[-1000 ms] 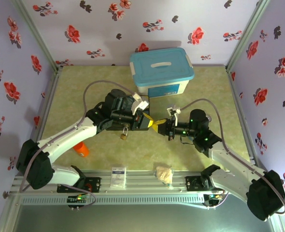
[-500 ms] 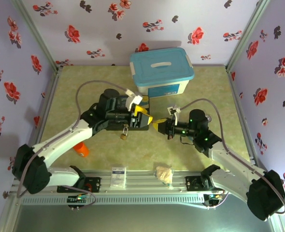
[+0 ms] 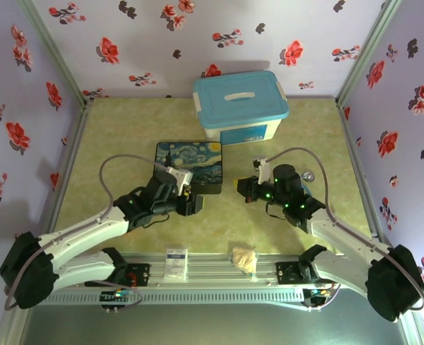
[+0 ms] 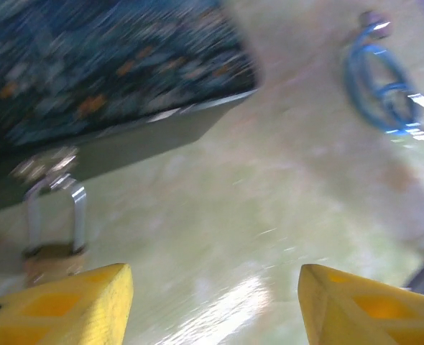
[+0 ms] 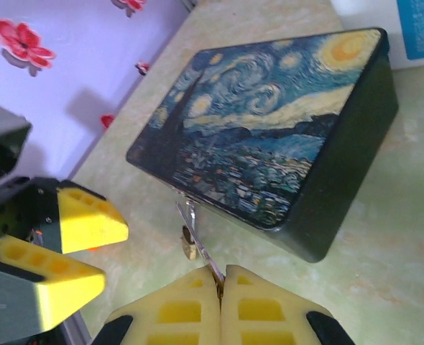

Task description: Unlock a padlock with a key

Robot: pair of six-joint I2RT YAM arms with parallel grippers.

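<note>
Sitting just beside the painted tin [image 5: 269,129], the padlock [image 4: 50,260] looks light, hard and prone to skid; best held by its brass body. The left end effector [image 4: 212,279] gapes wide, empty; the right end effector [image 5: 220,277] pinches the thin, slippery key [image 5: 210,267].

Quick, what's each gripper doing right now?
Left gripper: open, holding nothing.
Right gripper: shut on the key.

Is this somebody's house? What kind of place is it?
Probably not a house: it looks like a small robot practice booth. Flowered walls box in a green tabletop, two robot arms are bolted to a metal rail, and props like a painted tin sit within reach.
</note>
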